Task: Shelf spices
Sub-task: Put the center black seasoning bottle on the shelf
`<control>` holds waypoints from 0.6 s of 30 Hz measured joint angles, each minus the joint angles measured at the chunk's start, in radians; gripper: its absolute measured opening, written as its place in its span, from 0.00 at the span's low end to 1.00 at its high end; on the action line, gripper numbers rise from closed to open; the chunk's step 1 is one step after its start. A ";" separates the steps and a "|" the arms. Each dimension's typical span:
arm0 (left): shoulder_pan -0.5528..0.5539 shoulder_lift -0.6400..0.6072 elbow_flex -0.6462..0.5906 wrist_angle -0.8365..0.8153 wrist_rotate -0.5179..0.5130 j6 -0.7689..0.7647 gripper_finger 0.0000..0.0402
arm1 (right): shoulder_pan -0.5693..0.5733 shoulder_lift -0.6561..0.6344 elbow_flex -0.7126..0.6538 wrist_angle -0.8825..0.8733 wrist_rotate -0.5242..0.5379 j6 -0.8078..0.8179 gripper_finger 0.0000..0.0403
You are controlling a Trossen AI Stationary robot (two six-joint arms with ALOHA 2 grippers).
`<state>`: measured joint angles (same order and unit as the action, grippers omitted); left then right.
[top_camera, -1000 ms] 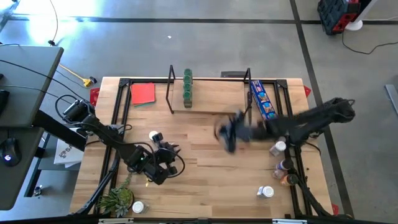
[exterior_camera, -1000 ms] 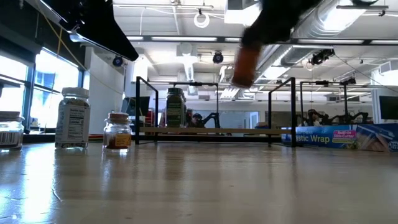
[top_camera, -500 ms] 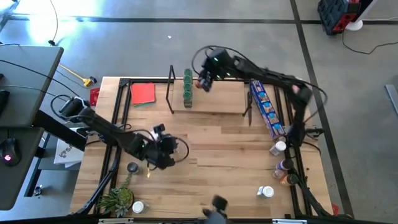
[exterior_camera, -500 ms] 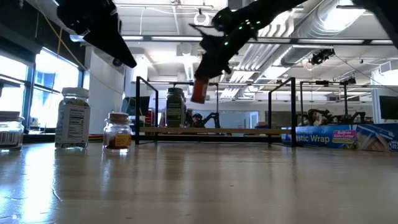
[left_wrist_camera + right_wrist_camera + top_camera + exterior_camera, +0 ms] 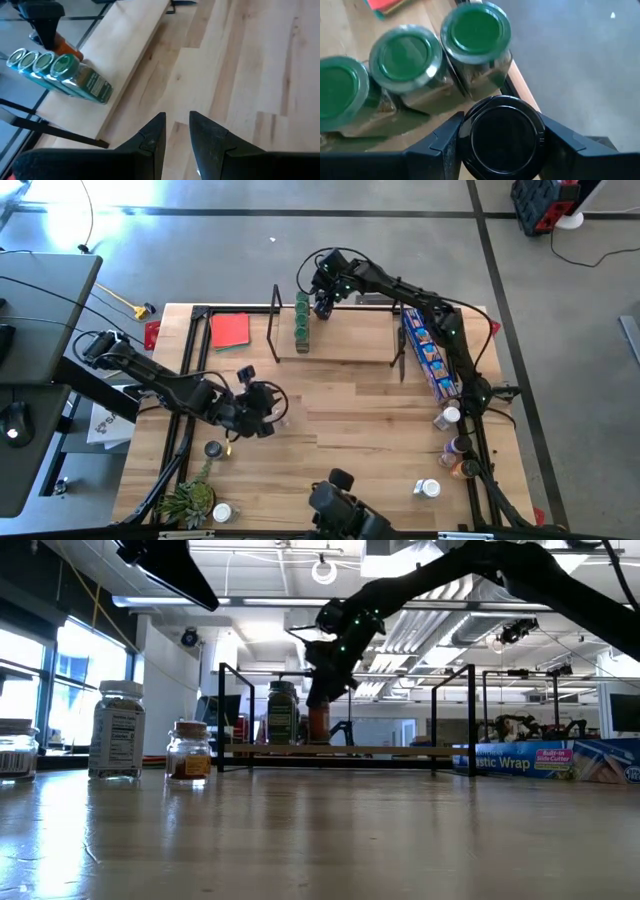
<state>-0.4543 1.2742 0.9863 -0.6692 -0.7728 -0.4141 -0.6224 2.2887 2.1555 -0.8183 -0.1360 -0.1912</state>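
The shelf (image 5: 350,348), a light-wood board between black upright frames, stands at the table's far side. Several green-lidded spices (image 5: 302,320) stand in a row on its left end, also seen in the right wrist view (image 5: 402,57). My right gripper (image 5: 322,298) is above the far end of that row, shut on a black-lidded jar of orange spice (image 5: 318,722). My left gripper (image 5: 268,414) hangs over the table's left middle. Its fingers stand a narrow gap apart (image 5: 176,129) with nothing between them. My right gripper pinches the jar at its black lid (image 5: 501,136), one finger (image 5: 445,145) on each of two opposite sides. The fingers come from above, slanting down. The jar hangs upright right beside the farthest green-lidded jar (image 5: 476,30). Whether its base (image 5: 318,740) touches the board, I cannot tell.
A blue printed packet (image 5: 425,350) lies at the shelf's right end, a red square (image 5: 230,330) at its left. Loose jars stand near the right edge (image 5: 447,418) (image 5: 428,488) and at the left (image 5: 212,448) (image 5: 220,512), beside a small plant (image 5: 188,502).
My right gripper has swept with the jar from the table's middle to the far edge, then come down beside the green-lidded row. My left gripper has risen and drifted toward the far edge, its gap unchanged.
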 joint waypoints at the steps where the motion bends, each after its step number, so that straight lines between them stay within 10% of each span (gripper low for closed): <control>1: -0.006 0.000 0.000 0.000 0.001 0.000 0.20 | 0.000 -0.001 0.000 -0.003 0.001 -0.005 0.46; 18: -0.059 0.000 0.000 0.000 -0.025 -0.046 0.20 | -0.013 -0.001 0.000 -0.024 0.020 -0.010 0.49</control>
<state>-0.5138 1.2746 0.9863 -0.6688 -0.7982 -0.4605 -0.6357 2.2879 2.1555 -0.8420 -0.1162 -0.2007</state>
